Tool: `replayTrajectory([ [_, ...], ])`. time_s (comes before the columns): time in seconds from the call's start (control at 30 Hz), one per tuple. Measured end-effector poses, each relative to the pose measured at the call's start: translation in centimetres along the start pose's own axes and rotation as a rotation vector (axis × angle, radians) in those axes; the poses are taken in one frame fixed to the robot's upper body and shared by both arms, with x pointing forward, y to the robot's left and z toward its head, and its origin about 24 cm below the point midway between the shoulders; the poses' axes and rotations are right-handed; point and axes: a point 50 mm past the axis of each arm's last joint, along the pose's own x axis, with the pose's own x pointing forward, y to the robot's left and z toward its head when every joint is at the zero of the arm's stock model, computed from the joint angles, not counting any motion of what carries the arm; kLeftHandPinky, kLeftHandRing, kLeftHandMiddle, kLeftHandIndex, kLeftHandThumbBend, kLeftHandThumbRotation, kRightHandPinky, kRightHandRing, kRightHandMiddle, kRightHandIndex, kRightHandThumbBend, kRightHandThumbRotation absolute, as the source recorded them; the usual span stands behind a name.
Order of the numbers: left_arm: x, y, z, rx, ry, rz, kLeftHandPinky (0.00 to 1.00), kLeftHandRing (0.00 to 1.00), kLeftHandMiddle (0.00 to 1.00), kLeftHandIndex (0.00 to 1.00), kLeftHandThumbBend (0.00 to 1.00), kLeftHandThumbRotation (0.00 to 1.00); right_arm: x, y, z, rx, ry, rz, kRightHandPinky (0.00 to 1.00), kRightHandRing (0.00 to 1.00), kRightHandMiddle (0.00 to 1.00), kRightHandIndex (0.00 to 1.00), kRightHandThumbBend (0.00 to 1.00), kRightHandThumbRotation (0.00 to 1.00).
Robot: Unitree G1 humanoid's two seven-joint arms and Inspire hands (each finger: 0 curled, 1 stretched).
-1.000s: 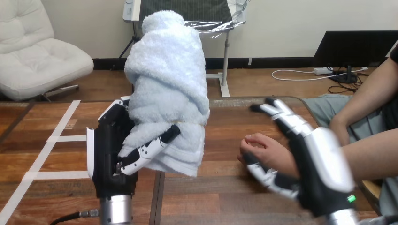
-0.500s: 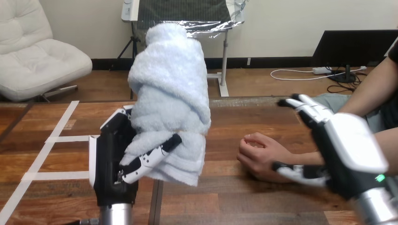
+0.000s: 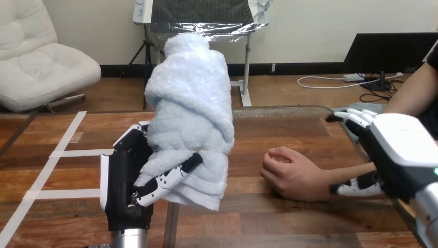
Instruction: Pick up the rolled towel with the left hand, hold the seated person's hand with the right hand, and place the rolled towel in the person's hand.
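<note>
Wooden worktop (image 3: 289, 227), brown and planked, carried strips of white tape (image 3: 62, 153) at its left side. Above it the robot's left hand (image 3: 124, 186) stood raised, its fingers (image 3: 168, 178) curled round the lower part of the pale blue rolled terry towel (image 3: 191, 108), which it held upright and clear of the surface. At right of centre the person's hand (image 3: 289, 175) rested on the worktop, loosely curled, near the towel but apart from it. The robot's right hand (image 3: 400, 150) was positioned over the person's forearm (image 3: 351, 173), its fingers straight and spread away from the thumb (image 3: 356, 186), which lay just beside that forearm; contact could not be determined.
</note>
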Motion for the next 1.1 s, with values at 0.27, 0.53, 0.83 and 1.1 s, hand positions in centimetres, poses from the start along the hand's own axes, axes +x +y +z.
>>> replayTrajectory([
  [0.27, 0.0, -0.1, 0.1, 0.003, -0.006, -0.006, 0.28, 0.34, 0.41, 0.5, 0.6, 0.0, 0.9, -0.4, -0.6, -0.073, 0.025, 0.137, 0.79, 0.87, 0.87, 0.83, 0.9, 0.0],
  [0.53, 0.0, -0.1, 0.2, 0.006, -0.017, -0.008, 0.29, 0.34, 0.41, 0.5, 0.61, 0.0, 1.8, -0.4, -0.8, -0.106, 0.039, 0.251, 0.81, 0.88, 0.88, 0.83, 0.9, 0.0],
  [0.83, 0.0, 0.0, 0.3, -0.002, -0.021, -0.002, 0.29, 0.34, 0.4, 0.49, 0.62, 0.0, 2.6, -0.2, -1.0, -0.142, 0.058, 0.378, 0.84, 0.9, 0.9, 0.85, 0.87, 0.0],
  [1.1, 0.0, 0.1, 0.4, -0.006, -0.026, 0.002, 0.28, 0.34, 0.4, 0.49, 0.61, 0.0, 3.5, 0.2, -1.3, -0.173, 0.065, 0.471, 0.87, 0.91, 0.91, 0.86, 0.85, 0.01],
])
